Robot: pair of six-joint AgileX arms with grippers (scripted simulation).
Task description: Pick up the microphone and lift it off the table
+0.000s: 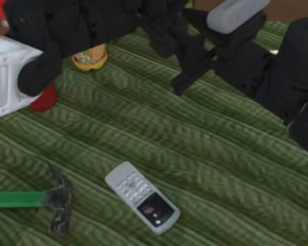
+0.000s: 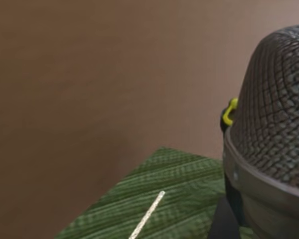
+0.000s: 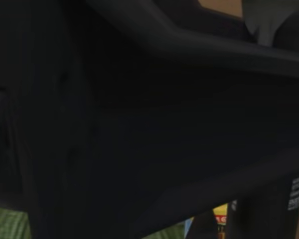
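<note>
Starting at the table's left edge, my left arm [image 1: 66,25] is reaching across the back edge in the top view, with a white block [image 1: 5,72] on it sitting big and close to the overhead camera. A red thing [image 1: 43,100] is peeking out right under that, and a yellow-orange item [image 1: 91,57] is sitting just beside it toward the back. The microphone [image 2: 274,144] is showing up only in the left wrist view. Its grey mesh head is filling one side of that shot, right up against the camera, with a corner of the green table [image 2: 189,184] lying beyond it. The left tool itself isn't showing, so I can't tell if it's clamping anything. Down by the front edge, the green-handled hammer [image 1: 36,199] is lying flat near the left corner. The silver-white phone [image 1: 142,197] is lying at an angle just beside it, around the middle. Over on the right, my right arm [image 1: 292,77] is coming in from the right edge, with its tool [image 1: 180,84] hanging over the back middle of the table. I can't tell if that one's open or closed. The right wrist view is dark.
</note>
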